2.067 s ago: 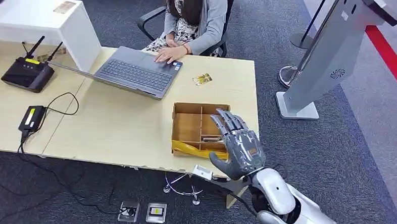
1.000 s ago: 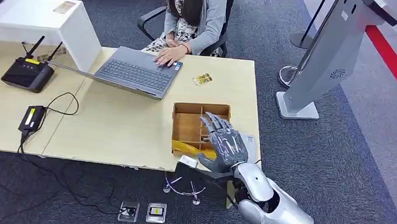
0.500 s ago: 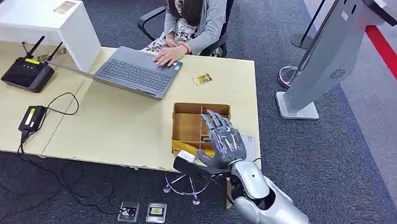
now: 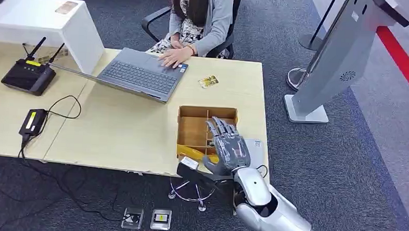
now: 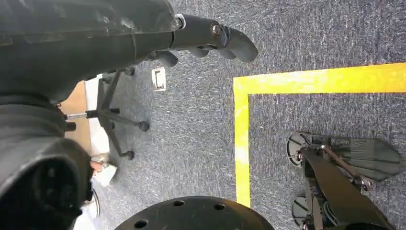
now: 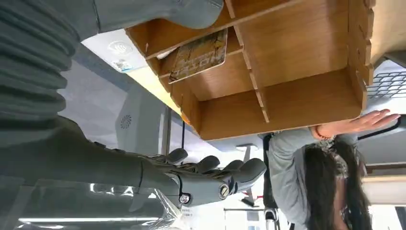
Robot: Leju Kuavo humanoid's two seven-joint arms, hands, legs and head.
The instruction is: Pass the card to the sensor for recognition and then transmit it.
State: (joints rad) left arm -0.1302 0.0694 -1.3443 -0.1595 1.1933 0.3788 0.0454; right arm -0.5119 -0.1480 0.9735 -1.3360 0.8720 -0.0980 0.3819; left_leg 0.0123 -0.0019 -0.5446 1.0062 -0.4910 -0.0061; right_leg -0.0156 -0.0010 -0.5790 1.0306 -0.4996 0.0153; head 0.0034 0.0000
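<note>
- My right hand [image 4: 227,146] hovers over the near right part of the wooden divided tray [image 4: 193,130], fingers spread and stretched out toward the far side, holding nothing.
- From the right wrist view the same hand [image 6: 210,175] shows its fingers straight and side by side, clear of the tray's walls [image 6: 306,100].
- The card [image 6: 198,53], with a gold-brown printed face, stands tilted in one of the tray's narrow compartments, close to my thumb [image 6: 191,12]; I cannot tell whether the thumb touches it.
- A second card [image 4: 208,82] lies on the desk [image 4: 123,133] on the far side of the tray, just right of the laptop [image 4: 139,73].
- A flat grey pad [image 4: 255,147] sits on the desk at the tray's right, partly under my hand.
- My left hand [image 5: 210,40] hangs over the carpet, near a yellow floor line [image 5: 242,139]; its fingers are stretched out, nothing in them.
- A person [image 4: 199,16] sits at the far side of the desk, one hand on the laptop.
- Far left, a black router [image 4: 28,76] and a small black box with a cable [image 4: 33,121] rest on the desk.
- A grey kiosk stand [image 4: 335,58] is on the floor to the right.
</note>
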